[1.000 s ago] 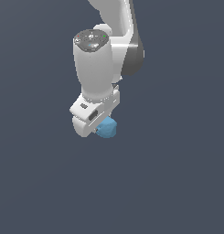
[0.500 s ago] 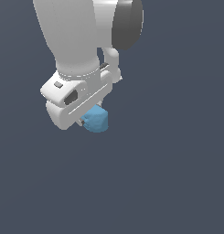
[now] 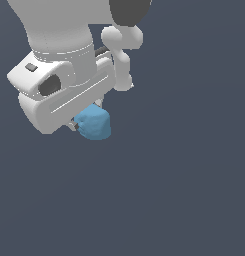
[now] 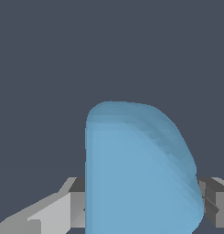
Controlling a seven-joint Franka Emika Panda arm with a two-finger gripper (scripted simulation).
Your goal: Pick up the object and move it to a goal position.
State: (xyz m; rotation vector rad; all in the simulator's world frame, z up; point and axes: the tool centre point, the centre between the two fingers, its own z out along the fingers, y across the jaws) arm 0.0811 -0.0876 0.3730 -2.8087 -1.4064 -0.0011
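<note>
- Gripper (image 3: 86,122) clamped on the light-blue rock-like blob (image 3: 94,124); fingers (image 4: 63,210) pressed against both flanks in the wrist view.
- Blob hung under the white hand, clear of the dark grey floor (image 3: 184,200), protruding toward the exterior view's right.
- Fingertips mostly hidden behind hand and blob in the exterior view.

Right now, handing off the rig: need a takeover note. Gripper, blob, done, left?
Gripper: shut on the blue blob, one finger on each side of it in the wrist view.
Blob: held under the white hand, nothing touching it from below in either view.
Done: pick-up.
Left: carry it to the goal and hold it there. No goal marker shows in either view, so I cannot tell how far off it is.
</note>
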